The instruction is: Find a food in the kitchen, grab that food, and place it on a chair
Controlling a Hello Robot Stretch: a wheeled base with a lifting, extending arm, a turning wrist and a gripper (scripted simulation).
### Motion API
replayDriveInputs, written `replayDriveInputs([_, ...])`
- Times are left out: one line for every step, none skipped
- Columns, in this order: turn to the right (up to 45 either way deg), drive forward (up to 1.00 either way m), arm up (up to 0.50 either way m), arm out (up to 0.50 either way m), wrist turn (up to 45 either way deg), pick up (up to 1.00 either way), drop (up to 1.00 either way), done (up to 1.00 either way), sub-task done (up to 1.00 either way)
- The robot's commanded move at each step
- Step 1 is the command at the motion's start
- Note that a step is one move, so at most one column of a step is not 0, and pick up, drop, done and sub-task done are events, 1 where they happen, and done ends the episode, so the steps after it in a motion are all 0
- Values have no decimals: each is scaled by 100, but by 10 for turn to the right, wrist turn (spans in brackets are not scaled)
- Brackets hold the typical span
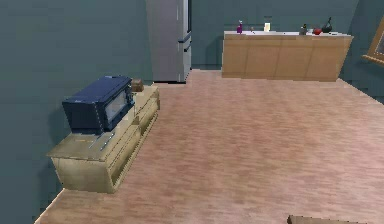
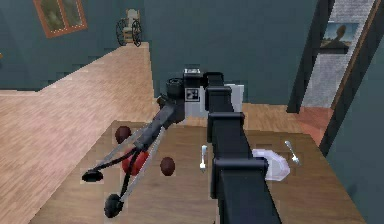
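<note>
Forward view: a low wooden cabinet [image 1: 100,152] stands against the left wall and carries a dark blue box [image 1: 98,104]. A grey refrigerator [image 1: 168,40] stands at the far wall, and beside it a row of wooden base cabinets [image 1: 285,58] has small items on top. Open floor lies between. Arm side view: my arm [image 2: 232,150] extends over a wooden tabletop [image 2: 320,195]. Right of the arm lies a white plate [image 2: 270,163], with a pale utensil [image 2: 203,155] just beside the arm on its left. A framed picture [image 2: 60,14] hangs on the far wall. The candidate food is a red rounded item [image 2: 143,160] lying near the tabletop's left edge, between two dark brown lumps [image 2: 167,167]. My gripper [image 2: 104,191] reaches across that red item toward the left edge. Its fingers are open, and it holds nothing.
</note>
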Motion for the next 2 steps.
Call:
replayDriveInputs([0, 0, 0, 0, 450, 0, 0, 0, 0])
replayDriveInputs([0, 0, 0, 0, 450, 0, 0, 0, 0])
